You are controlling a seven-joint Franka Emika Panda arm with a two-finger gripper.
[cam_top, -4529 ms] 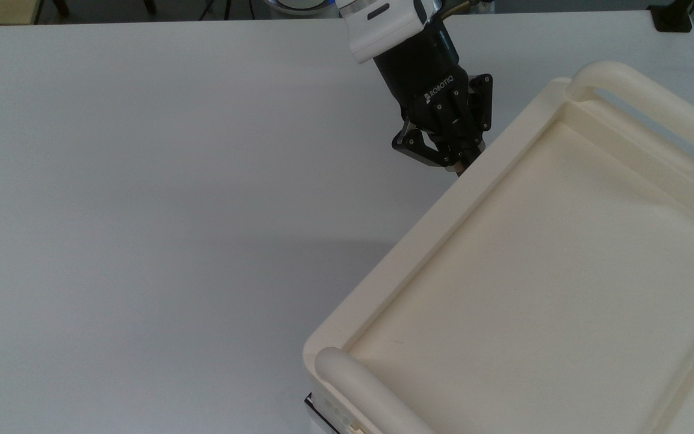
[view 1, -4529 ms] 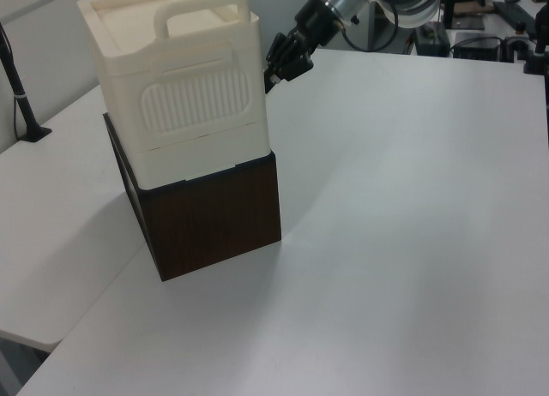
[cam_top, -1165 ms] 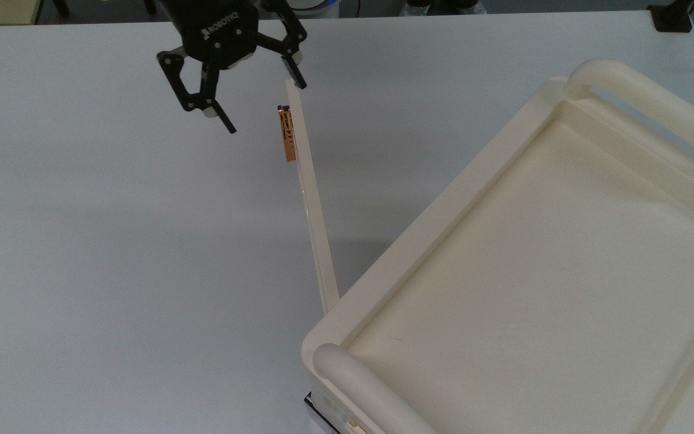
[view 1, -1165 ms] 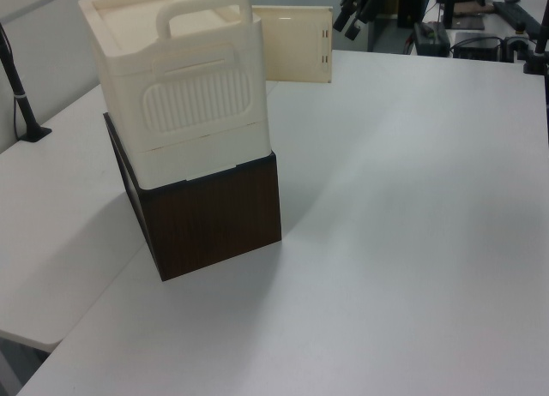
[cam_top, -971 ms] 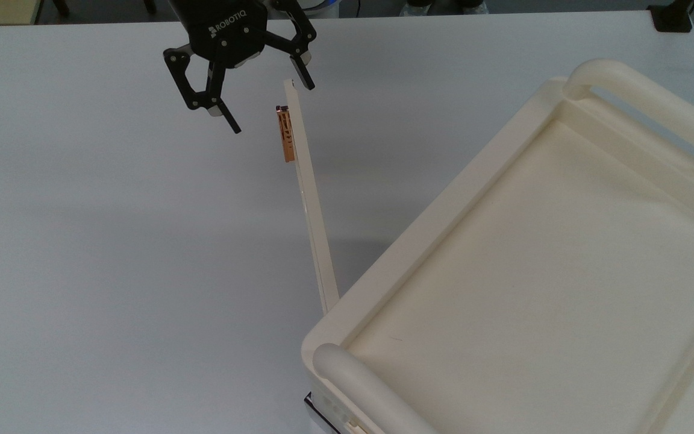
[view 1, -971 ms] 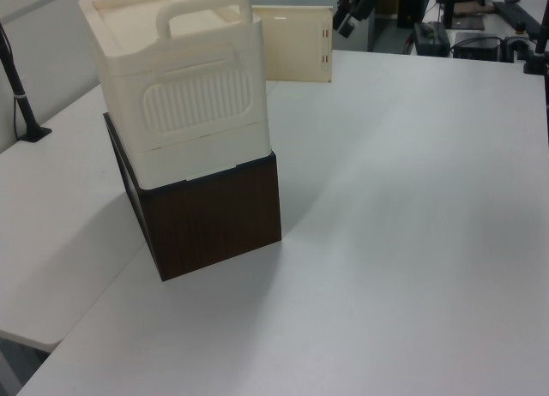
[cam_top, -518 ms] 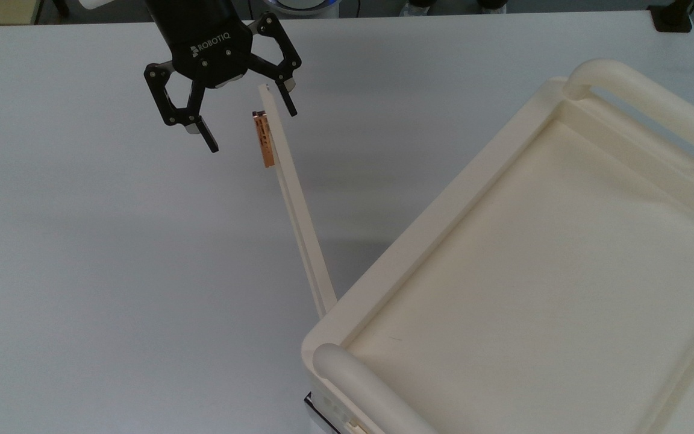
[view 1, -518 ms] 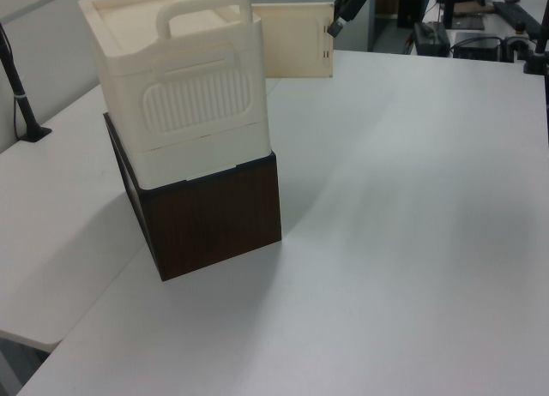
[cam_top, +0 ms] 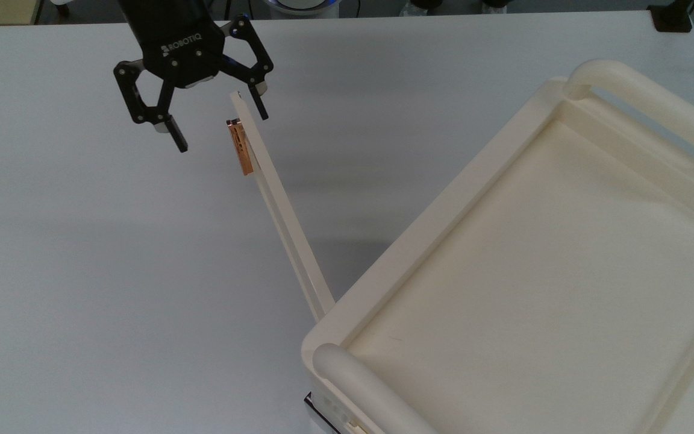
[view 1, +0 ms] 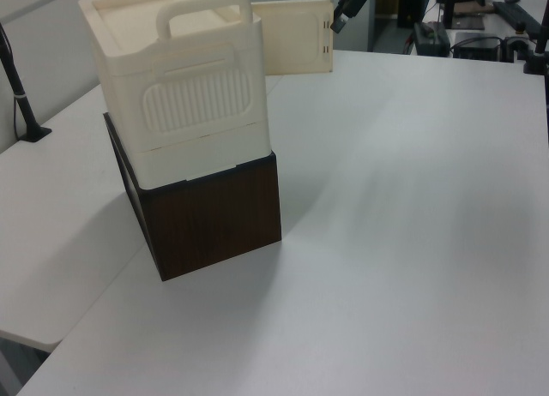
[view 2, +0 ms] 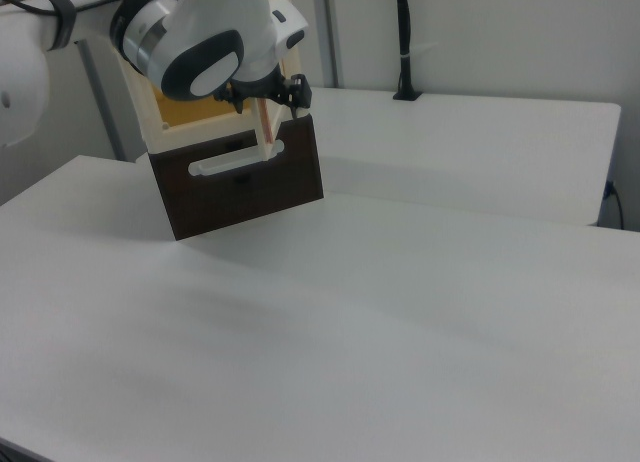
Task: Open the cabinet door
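The cabinet door (cam_top: 281, 223), a thin cream panel, stands swung far out from the cream cabinet (cam_top: 540, 265), hinged at its near corner. A copper bar handle (cam_top: 240, 148) sits near the door's free edge. My gripper (cam_top: 221, 129) is open and straddles that free edge, one fingertip (cam_top: 261, 112) behind the panel and the other out in front of the handle. In the left view the door (view 1: 296, 38) points away from the cabinet (view 1: 180, 87), with the gripper (view 1: 347, 12) at its far end. The right view has the gripper (view 2: 268, 100) over the door's edge (view 2: 268, 130).
The cabinet rests on a dark brown box (view 1: 214, 216) on a white table (cam_top: 82, 253). Thick cream carry bars (cam_top: 654, 114) rise at both ends of the recessed top. A black post (view 2: 405, 42) and a black clamp (cam_top: 672, 18) stand at the table's edges.
The door, flat against the cabinet 4.5 s ago, has swung out. Over the last second the open gripper moved toward the top view's left and the door's free edge followed, opening wider.
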